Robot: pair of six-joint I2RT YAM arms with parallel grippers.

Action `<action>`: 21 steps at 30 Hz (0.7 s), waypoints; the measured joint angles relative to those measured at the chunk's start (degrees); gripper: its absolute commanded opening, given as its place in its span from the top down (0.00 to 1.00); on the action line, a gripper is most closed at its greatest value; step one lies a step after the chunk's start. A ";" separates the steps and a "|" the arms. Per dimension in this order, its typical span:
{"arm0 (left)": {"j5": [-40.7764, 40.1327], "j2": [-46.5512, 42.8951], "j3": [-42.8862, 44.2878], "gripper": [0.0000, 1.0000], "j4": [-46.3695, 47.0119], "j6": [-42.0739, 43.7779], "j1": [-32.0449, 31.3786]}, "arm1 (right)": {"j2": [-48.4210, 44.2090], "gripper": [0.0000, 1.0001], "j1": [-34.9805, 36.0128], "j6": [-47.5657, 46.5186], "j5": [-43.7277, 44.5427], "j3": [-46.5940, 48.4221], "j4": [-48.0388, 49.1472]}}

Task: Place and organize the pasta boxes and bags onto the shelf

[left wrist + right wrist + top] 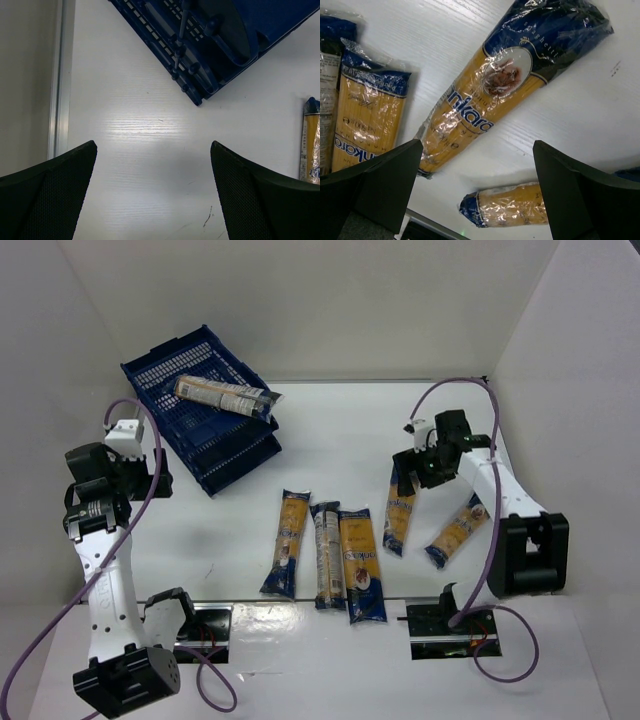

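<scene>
The shelf is a stack of dark blue lattice crates [215,455] at the back left, with one pasta packet [225,395] lying across the top. Three packets [326,555] lie side by side in the middle of the table. Two more [400,512] [458,530] lie to the right. My right gripper [413,472] is open and empty just above these two; its wrist view shows the nearer packet [485,110], the other one [512,205] between the fingers, and the gripper [477,195]. My left gripper [152,480] is open and empty [152,195] over bare table, near the crates' corner [210,45].
White walls close in the table at the back and both sides. A packet's blue end [312,140] shows at the right edge of the left wrist view. Two further packets lie at the left of the right wrist view. The arm bases stand along the near edge.
</scene>
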 measured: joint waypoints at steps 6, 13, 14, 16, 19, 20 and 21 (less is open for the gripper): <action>0.00 0.00 0.00 0.00 0.02 0.00 0.24 | 8.61 0.00 0.00 1.22 -0.98 4.70 -1.20; 0.00 0.02 0.00 0.00 0.02 0.00 0.24 | 13.18 0.00 1.92 4.26 1.73 7.30 -4.33; 0.00 0.09 0.00 0.00 0.02 0.00 0.24 | 13.62 0.00 2.47 4.70 2.67 7.41 -4.55; 0.02 0.35 0.00 0.00 0.02 0.02 0.39 | 14.47 0.00 3.45 5.55 4.20 7.48 -4.74; 0.00 0.50 0.00 0.00 0.02 0.02 0.70 | 16.06 0.00 4.39 6.93 6.82 7.48 -4.90; 0.00 0.52 0.00 0.00 0.02 0.00 0.72 | 16.68 0.00 4.50 7.43 7.76 7.48 -4.90; 0.02 0.61 0.00 0.00 0.02 0.00 0.72 | 17.07 0.00 4.59 7.78 8.66 7.48 -4.90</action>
